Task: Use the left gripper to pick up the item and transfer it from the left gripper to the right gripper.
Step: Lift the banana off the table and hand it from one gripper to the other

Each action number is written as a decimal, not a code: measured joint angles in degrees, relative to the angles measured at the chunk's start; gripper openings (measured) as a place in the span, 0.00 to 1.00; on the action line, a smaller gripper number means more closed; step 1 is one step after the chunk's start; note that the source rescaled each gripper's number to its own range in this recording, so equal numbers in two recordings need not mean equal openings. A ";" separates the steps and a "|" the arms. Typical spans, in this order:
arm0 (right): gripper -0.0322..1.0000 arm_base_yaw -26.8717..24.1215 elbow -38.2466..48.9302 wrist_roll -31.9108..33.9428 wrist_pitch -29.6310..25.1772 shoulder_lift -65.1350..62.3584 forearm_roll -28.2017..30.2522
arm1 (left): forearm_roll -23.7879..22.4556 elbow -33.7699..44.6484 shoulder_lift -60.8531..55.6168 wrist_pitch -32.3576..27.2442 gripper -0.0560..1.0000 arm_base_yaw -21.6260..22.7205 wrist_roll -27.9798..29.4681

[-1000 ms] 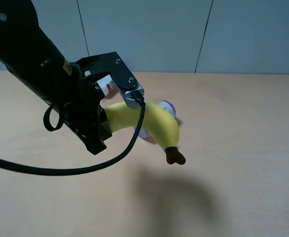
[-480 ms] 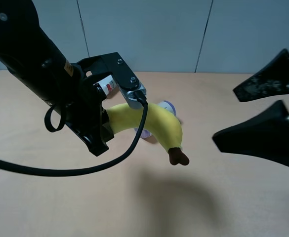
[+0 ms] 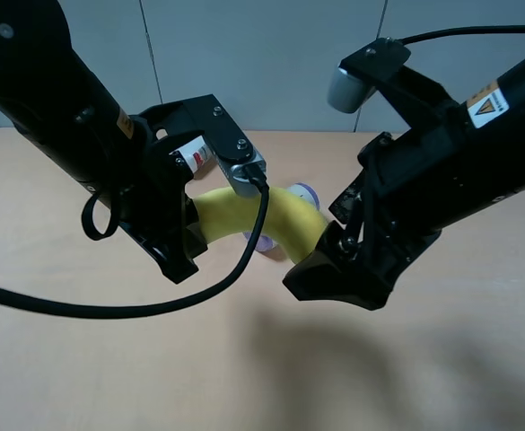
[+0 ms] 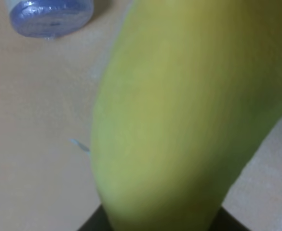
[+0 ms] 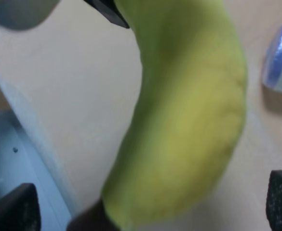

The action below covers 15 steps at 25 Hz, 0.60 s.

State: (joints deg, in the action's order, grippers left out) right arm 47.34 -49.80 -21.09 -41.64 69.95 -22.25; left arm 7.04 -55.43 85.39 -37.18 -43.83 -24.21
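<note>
My left gripper [image 3: 204, 215] is shut on the thick end of the yellow banana [image 3: 275, 215] and holds it in the air above the table. The banana fills the left wrist view [image 4: 179, 120]. My right gripper [image 3: 329, 256] has come in from the right and covers the banana's stem end in the exterior view. In the right wrist view the banana [image 5: 189, 120] lies between the two fingers [image 5: 10, 207], which stand wide apart and do not touch it, so the right gripper [image 5: 148, 207] is open. The dark stem tip [image 5: 90, 219] shows at that view's edge.
A cream can with purple ends [image 3: 305, 191] lies on the tan table [image 3: 83, 359] behind and below the banana; it also shows in the wrist views [image 4: 49, 12] [image 5: 280, 62]. The left arm's black cable [image 3: 109, 310] loops low over the table's left side.
My right arm has swung in from the right edge, and its open jaws now sit around the banana's stem end. The left arm and the banana have barely moved.
</note>
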 joint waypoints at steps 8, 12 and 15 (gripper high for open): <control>1.00 0.06 0.00 0.00 6.96 3.39 -1.74 | 0.00 0.00 0.00 1.45 0.05 0.00 0.12; 1.00 0.06 0.00 0.00 7.31 4.65 -2.13 | 0.00 0.00 0.00 1.83 0.05 0.00 0.12; 0.97 0.06 0.00 0.00 8.20 6.35 -2.67 | 0.00 0.00 0.00 2.36 0.05 0.00 0.12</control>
State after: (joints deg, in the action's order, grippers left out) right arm 47.40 -49.80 -21.09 -33.44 76.30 -24.93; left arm 7.04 -55.43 85.39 -34.82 -43.83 -24.09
